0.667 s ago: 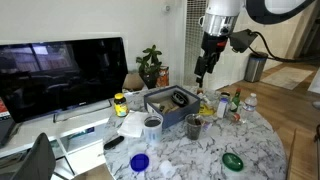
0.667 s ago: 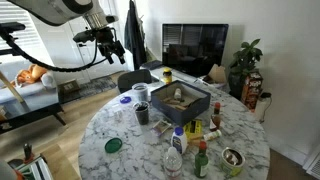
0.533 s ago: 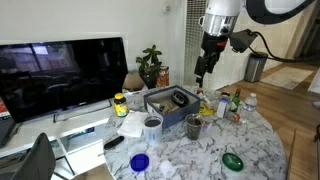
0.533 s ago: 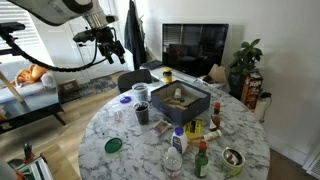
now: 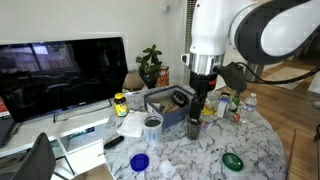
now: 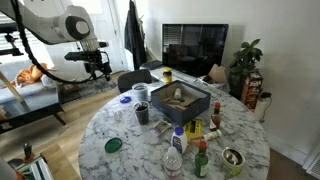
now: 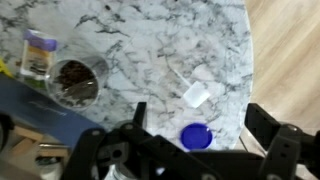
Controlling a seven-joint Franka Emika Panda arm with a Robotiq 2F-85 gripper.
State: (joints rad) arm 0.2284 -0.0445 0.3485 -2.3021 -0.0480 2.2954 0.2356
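Blur softens the wrist view, where the gripper (image 7: 197, 110) runs off the lower edge and covers the near rim of a blue lid (image 7: 195, 135). The dark contents of a jar (image 7: 75, 80) cannot be made out. In an exterior view the arm (image 5: 207, 55), cropped at the top, screens one end of the tray (image 5: 160, 100) and some of the bottles (image 5: 238, 105). The bench (image 5: 255, 140) is cut by the bottom edge. Elsewhere the jaws are too small and dark to read.
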